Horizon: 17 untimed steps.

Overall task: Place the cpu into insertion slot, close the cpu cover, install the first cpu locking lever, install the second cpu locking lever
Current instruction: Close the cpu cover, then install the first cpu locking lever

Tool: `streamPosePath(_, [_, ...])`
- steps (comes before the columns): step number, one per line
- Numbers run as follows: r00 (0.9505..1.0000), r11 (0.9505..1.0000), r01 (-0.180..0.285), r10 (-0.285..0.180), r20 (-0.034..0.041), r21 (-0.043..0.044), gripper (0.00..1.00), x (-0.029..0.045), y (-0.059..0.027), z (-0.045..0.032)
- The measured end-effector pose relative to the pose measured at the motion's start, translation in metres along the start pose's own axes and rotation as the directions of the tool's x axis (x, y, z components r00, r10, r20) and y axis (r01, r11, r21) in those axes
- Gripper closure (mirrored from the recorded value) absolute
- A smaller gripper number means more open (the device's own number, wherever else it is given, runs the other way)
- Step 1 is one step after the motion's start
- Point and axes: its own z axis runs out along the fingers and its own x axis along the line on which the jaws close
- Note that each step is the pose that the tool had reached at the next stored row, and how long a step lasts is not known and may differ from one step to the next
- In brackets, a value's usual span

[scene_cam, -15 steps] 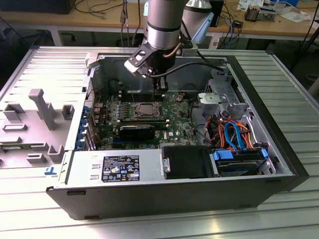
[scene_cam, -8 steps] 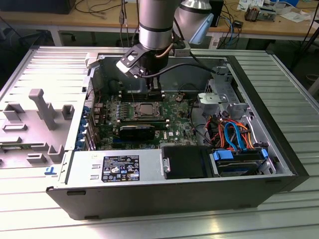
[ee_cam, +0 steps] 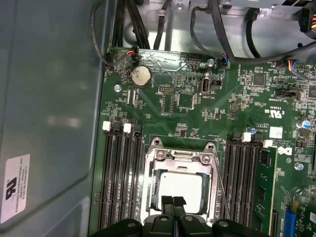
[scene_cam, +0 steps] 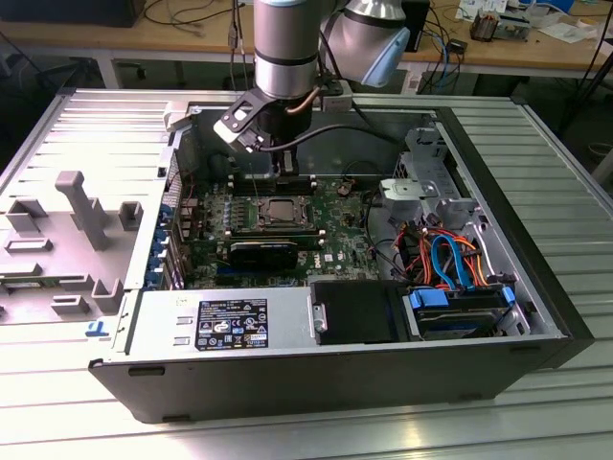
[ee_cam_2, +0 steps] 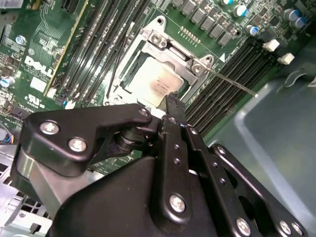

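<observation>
A: Where's the cpu [ee_cam: 180,187]?
B: In the slot [ee_cam_2: 132,75], cover [ee_cam: 181,157] down around it.
A: And the jaws?
B: Clenched on nothing; the gripper [ee_cam: 174,201] hangs just above the cpu's edge. One lever [ee_cam_2: 232,82] juts out sideways.

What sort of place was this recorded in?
Likely a robotics lab or workshop: a robot arm reaches into an open desktop computer case on a slotted aluminium table, with cable-strewn wooden workbenches behind.
</observation>
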Motion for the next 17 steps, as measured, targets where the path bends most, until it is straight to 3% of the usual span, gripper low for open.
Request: streamPosePath(17, [1.0000,1.0000,0.003,-0.003,0.0003,-0.0029,0.89,-0.0002,0.0000,0.0004])
